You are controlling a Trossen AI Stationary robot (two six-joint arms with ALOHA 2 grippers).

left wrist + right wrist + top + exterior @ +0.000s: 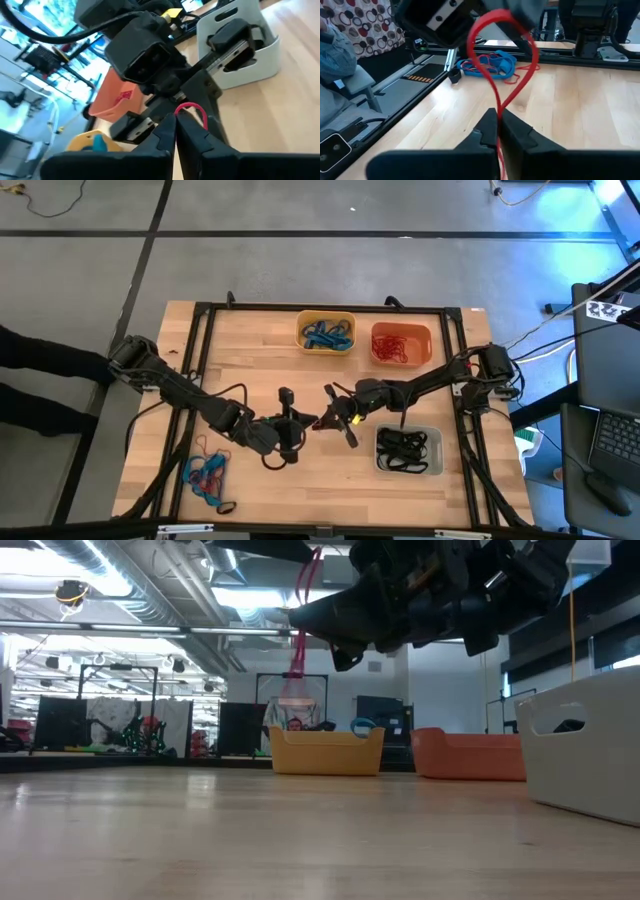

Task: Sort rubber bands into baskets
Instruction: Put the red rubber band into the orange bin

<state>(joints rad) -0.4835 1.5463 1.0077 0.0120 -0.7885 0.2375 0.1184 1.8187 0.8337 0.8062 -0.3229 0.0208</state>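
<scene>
While both grippers, left [300, 423] and right [330, 417], pinch fingers together on one red band [501, 65] stretched between them above the table's middle, I judge the orange basket [401, 343] at the far edge nearer my right arm.

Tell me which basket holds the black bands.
The pale grey basket, at the table's near right. The yellow basket holds blue bands and the orange basket red ones, both along the far edge.
</scene>
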